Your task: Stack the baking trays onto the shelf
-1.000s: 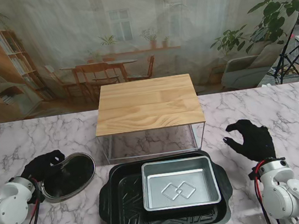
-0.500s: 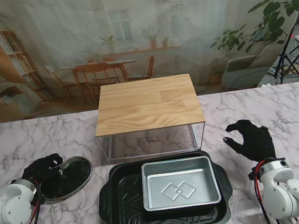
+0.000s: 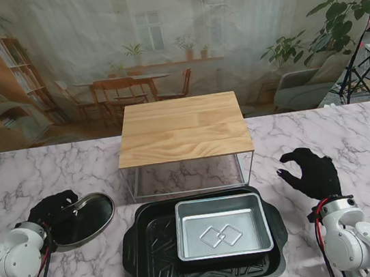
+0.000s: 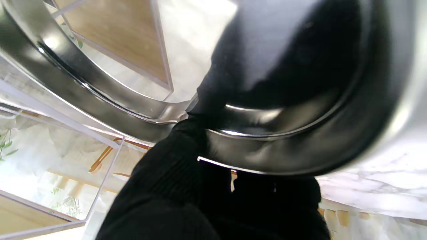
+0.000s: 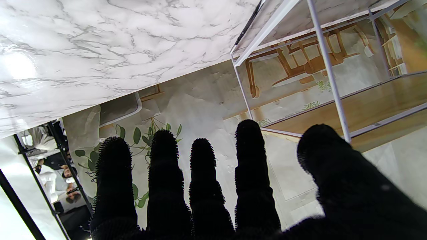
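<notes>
From where I stand, the wooden-topped shelf (image 3: 182, 129) sits on its thin white wire frame near the middle of the marble table (image 3: 350, 136), toward the far side from the robot. Just in front of it, nearer the robot, lies the large black baking tray (image 3: 143, 254), its ribbed floor showing on the left part. Nested inside it, toward the right, rests the smaller silver baking tray (image 3: 221, 226) with a pair of embossed diamonds on its bottom. Both trays are on the table, none on the shelf top.

Off to the left of the black tray lies a shiny, kidney-shaped metal tray, low against the marble. The left robot hand (image 3: 51, 207), in a black glove, is at this tray's far-left edge, its fingers curled onto the rim; the left wrist view shows the gloved fingers (image 4: 173, 166) pressed against the shiny rim (image 4: 100, 100), so it grips the tray.

The right robot hand (image 3: 310, 170) hovers to the right of the trays, well apart from them, palm down. Its fingers (image 5: 248, 166) are spread and loosely extended, holding nothing, with the shelf's white legs (image 5: 328, 66) visible beyond the fingertips.
</notes>
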Robot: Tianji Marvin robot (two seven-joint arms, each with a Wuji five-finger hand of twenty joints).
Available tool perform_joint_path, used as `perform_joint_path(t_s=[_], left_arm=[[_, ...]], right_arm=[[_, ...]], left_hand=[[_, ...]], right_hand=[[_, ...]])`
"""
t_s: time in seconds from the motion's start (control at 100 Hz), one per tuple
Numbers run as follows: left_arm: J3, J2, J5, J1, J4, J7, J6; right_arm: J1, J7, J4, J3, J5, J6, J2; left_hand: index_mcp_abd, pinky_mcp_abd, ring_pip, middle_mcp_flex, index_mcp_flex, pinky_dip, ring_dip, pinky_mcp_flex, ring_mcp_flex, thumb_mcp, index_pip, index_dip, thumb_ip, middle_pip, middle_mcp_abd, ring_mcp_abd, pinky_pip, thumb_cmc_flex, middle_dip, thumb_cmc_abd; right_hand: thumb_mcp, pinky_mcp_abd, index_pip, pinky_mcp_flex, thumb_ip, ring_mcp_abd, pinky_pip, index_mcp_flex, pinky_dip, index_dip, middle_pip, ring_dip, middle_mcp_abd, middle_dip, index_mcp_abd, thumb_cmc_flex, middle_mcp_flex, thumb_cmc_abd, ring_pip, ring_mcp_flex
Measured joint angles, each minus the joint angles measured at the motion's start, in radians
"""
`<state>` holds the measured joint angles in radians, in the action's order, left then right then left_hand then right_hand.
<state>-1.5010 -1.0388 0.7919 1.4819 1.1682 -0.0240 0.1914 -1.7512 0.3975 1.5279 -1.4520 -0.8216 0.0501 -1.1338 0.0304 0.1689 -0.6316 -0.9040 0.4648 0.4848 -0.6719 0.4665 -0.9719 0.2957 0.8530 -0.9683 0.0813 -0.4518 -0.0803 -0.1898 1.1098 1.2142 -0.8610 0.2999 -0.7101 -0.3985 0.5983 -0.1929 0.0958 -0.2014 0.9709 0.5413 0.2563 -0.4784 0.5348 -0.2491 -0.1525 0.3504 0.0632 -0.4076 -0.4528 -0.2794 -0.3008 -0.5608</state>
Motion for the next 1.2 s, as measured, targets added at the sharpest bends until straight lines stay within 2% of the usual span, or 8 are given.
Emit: perform_joint_path(t_s=[0.17, 0.25, 0.46, 0.63, 0.79, 1.01, 1.2], left_arm=[[-0.050, -0.016, -0.091, 0.031, 0.047, -0.044, 0.000], [-0.062, -0.018, -0.127, 0.034, 0.065, -0.068, -0.004], [-0.104, -0.020, -0.158, 0.028, 0.101, -0.130, 0.002], [-0.162, -0.020, -0.205, 0.048, 0.175, -0.184, 0.019], [-0.231, -0.018, -0.277, 0.105, 0.264, -0.239, 0.033], [-0.321, -0.008, -0.307, 0.212, 0.382, -0.301, 0.077], [-0.369, 0.003, -0.316, 0.308, 0.471, -0.322, 0.118]], right_arm=[[0.001, 0.000, -0.002, 0.000, 0.003, 0.000, 0.000], [0.002, 0.000, -0.003, 0.000, 0.007, 0.000, -0.001], [0.001, 0.004, -0.004, 0.000, 0.007, 0.000, -0.001], [0.001, 0.006, -0.005, -0.001, 0.007, 0.000, -0.001], [0.001, 0.006, -0.006, -0.003, 0.007, 0.002, -0.002], [0.001, 0.011, -0.009, -0.005, 0.008, 0.006, -0.002], [0.002, 0.018, -0.013, -0.010, 0.010, 0.014, -0.004]], left_hand=[[0.000, 0.000, 0.000, 0.002, 0.021, 0.000, 0.007, 0.001, -0.005, 0.002, -0.001, 0.011, 0.000, 0.000, -0.004, 0.000, 0.000, 0.000, -0.002, 0.001], [0.000, 0.000, -0.006, 0.003, 0.021, 0.000, 0.002, 0.001, -0.005, 0.002, -0.002, 0.018, 0.000, 0.000, -0.027, 0.000, 0.002, 0.000, -0.003, 0.002], [0.000, 0.000, -0.019, 0.003, 0.022, 0.000, -0.006, 0.003, -0.007, 0.002, -0.005, 0.020, 0.000, 0.000, -0.030, 0.000, 0.012, 0.000, -0.004, 0.002], [0.000, 0.000, -0.021, 0.003, 0.023, 0.001, -0.006, 0.004, -0.007, 0.002, -0.008, 0.020, 0.000, 0.000, -0.038, 0.000, 0.012, 0.000, -0.014, 0.002], [0.001, 0.003, -0.022, 0.003, 0.033, 0.001, -0.006, 0.004, -0.008, 0.014, -0.011, 0.020, 0.000, -0.003, -0.039, -0.001, 0.013, 0.000, -0.014, 0.011], [0.001, 0.004, -0.024, 0.003, 0.035, 0.003, -0.006, 0.004, -0.008, 0.014, -0.016, 0.020, 0.000, -0.007, -0.040, -0.002, 0.014, 0.000, -0.014, 0.011], [0.003, 0.009, -0.024, 0.003, 0.036, 0.003, -0.006, 0.004, -0.008, 0.016, -0.017, 0.020, 0.000, -0.007, -0.041, -0.005, 0.014, 0.000, -0.014, 0.012]], right_hand=[[0.000, 0.000, 0.000, 0.000, 0.000, 0.000, 0.000, 0.000, 0.000, 0.000, 0.001, 0.000, 0.000, 0.000, 0.000, 0.000, 0.000, 0.000, 0.000, 0.000], [0.000, 0.000, 0.000, 0.000, 0.000, 0.000, 0.000, 0.000, 0.000, 0.000, 0.001, 0.000, -0.001, 0.000, 0.000, 0.000, 0.000, 0.000, 0.000, 0.000], [0.000, 0.000, 0.003, 0.000, 0.000, 0.000, 0.000, -0.015, 0.000, 0.000, 0.002, 0.000, -0.001, 0.000, 0.000, 0.000, 0.000, 0.000, 0.000, 0.000], [0.000, 0.000, 0.004, -0.001, 0.000, 0.000, 0.000, -0.016, 0.000, 0.000, 0.008, 0.000, -0.001, 0.000, 0.000, 0.000, 0.000, 0.000, 0.000, 0.000], [0.000, 0.000, 0.004, -0.003, 0.000, 0.000, 0.000, -0.016, 0.000, 0.000, 0.009, 0.000, -0.001, 0.000, 0.000, 0.000, 0.000, 0.000, 0.000, 0.000], [0.000, 0.000, 0.004, -0.004, 0.000, 0.000, 0.000, -0.016, 0.000, 0.000, 0.009, 0.000, -0.001, 0.000, 0.000, 0.000, 0.000, 0.000, 0.000, 0.000], [0.000, 0.000, 0.004, -0.004, 0.000, 0.000, 0.000, -0.016, 0.000, 0.000, 0.009, 0.000, -0.002, 0.000, 0.000, 0.000, 0.000, 0.000, 0.000, 0.000]])
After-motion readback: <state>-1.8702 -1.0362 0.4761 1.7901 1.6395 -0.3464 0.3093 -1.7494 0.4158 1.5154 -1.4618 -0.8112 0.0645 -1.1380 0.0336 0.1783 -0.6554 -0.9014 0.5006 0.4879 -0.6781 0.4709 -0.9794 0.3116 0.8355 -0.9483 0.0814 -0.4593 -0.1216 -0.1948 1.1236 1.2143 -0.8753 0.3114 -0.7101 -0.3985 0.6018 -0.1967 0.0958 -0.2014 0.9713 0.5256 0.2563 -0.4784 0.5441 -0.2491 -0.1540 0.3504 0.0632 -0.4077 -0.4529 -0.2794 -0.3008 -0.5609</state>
